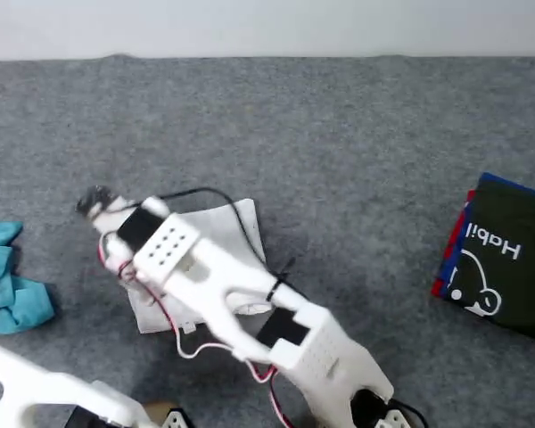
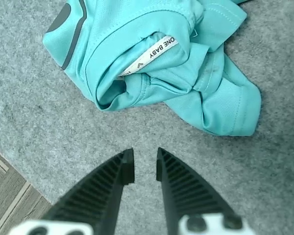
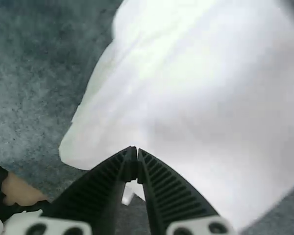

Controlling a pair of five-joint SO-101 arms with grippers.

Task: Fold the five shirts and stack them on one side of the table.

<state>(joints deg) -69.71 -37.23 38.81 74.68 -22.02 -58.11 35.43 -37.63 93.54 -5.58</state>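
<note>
**Right Gripper Closed at White Shirt Edge, Left Gripper Slightly Open Beside Teal Shirt**

The right gripper point(image 3: 134, 152) sits nearest the lens in its own wrist view. Its two black ribbed fingers are brought together, with the tips touching at the edge of the white shirt point(image 3: 210, 98). A small scrap of white shows between the fingers further back. Whether cloth is actually pinched cannot be determined.

In the high view the white shirt lies flat, roughly rectangular, near the table's front and left of centre. The right arm point(image 1: 241, 303) crosses over it diagonally from the front edge, red and black cables running along its length.

The teal shirt point(image 2: 157, 63) lies crumpled and unfolded at the table's left edge, collar and white neck label turned upward. The left gripper point(image 2: 144, 164) hangs just beside it, above bare cover. Its fingers are parted by a narrow gap and hold nothing. The left arm point(image 1: 45, 388) is at the front left corner.

The stack of folded shirts point(image 1: 504, 259) rests at the right edge of the table, well apart from the other two garments. Its top shirt is dark with a white print, and blue and red edges show beneath it.

All items rest on the grey table cover point(image 1: 339, 134). A strip of wooden surface point(image 2: 5, 196) shows past the cover's edge in the left wrist view
</note>
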